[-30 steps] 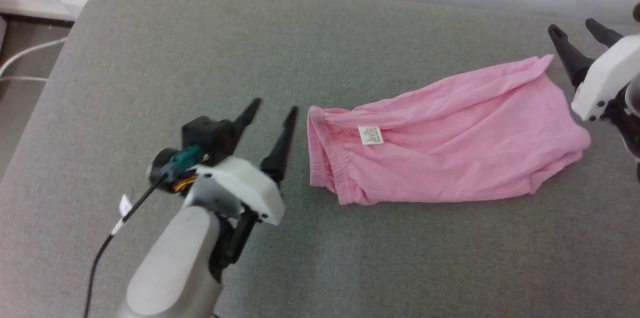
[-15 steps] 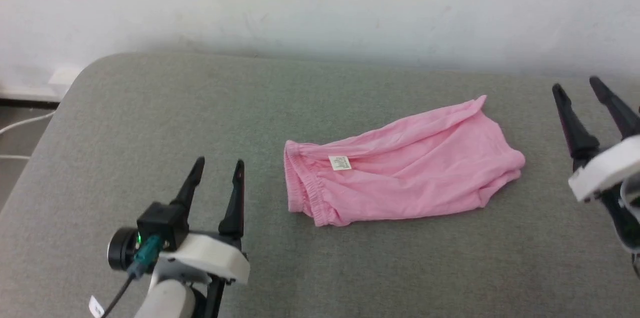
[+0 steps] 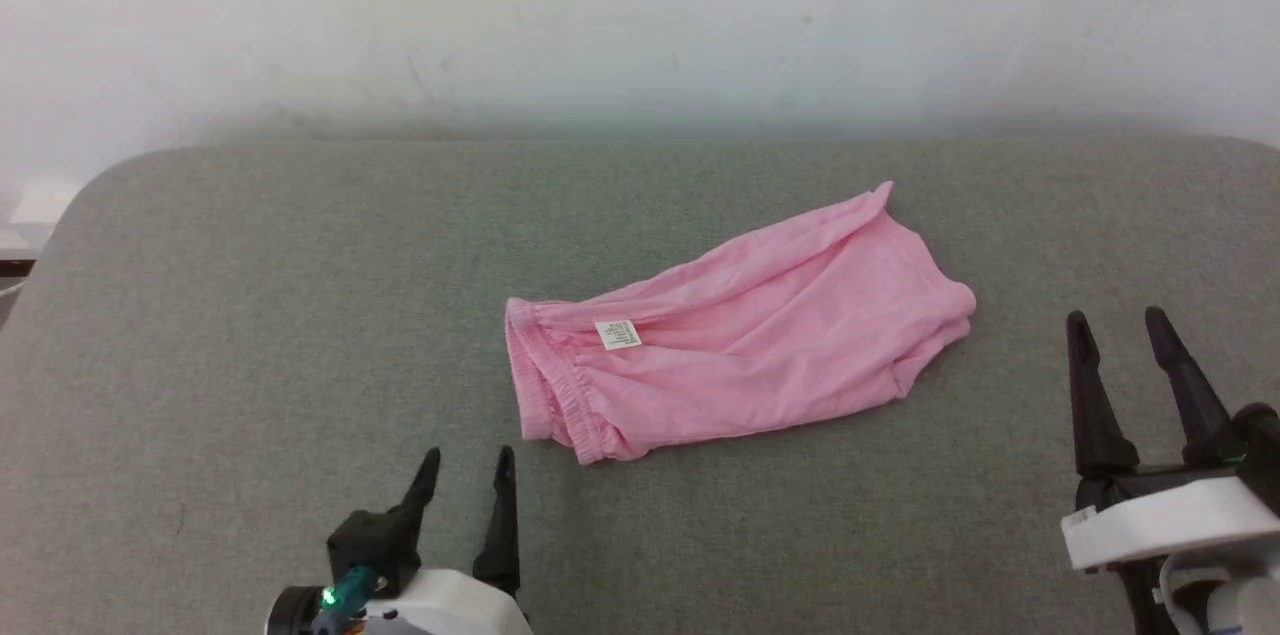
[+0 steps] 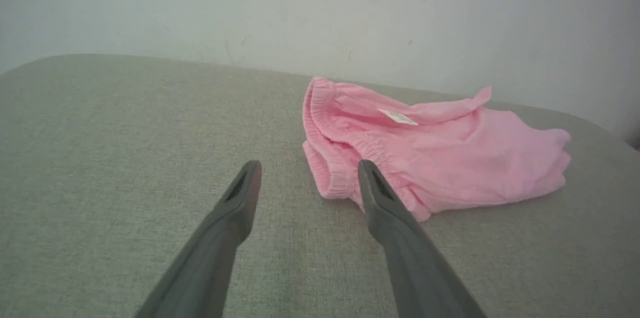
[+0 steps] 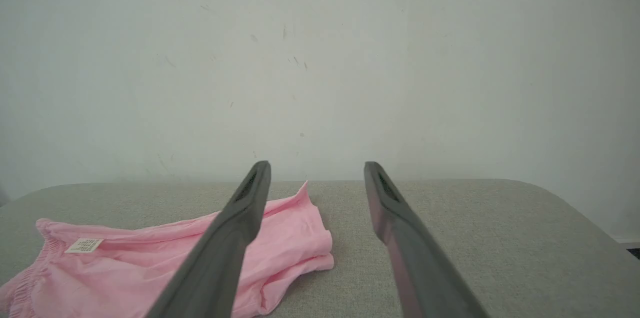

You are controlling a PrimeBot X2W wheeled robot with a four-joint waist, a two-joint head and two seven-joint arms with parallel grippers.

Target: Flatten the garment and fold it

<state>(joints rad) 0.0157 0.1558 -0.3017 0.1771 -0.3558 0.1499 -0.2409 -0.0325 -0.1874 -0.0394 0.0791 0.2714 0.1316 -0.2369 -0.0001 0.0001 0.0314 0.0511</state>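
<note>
Item: garment [image 3: 740, 355], apparently folded once, centre frame on grey cushion [image 3: 250, 315]. Your left gripper [image 3: 467, 455] and right gripper [image 3: 1117, 315], spread and empty, have backed off to the lower corners. Further folds probably remain.

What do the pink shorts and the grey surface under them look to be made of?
Shorts: thin, soft, matte fabric, probably cotton jersey; it drapes in fine creases and gathers at the elastic waistband. Grey surface: matte woven upholstery cloth, judging by its fine weave; its rounded corners suggest padding.
</note>
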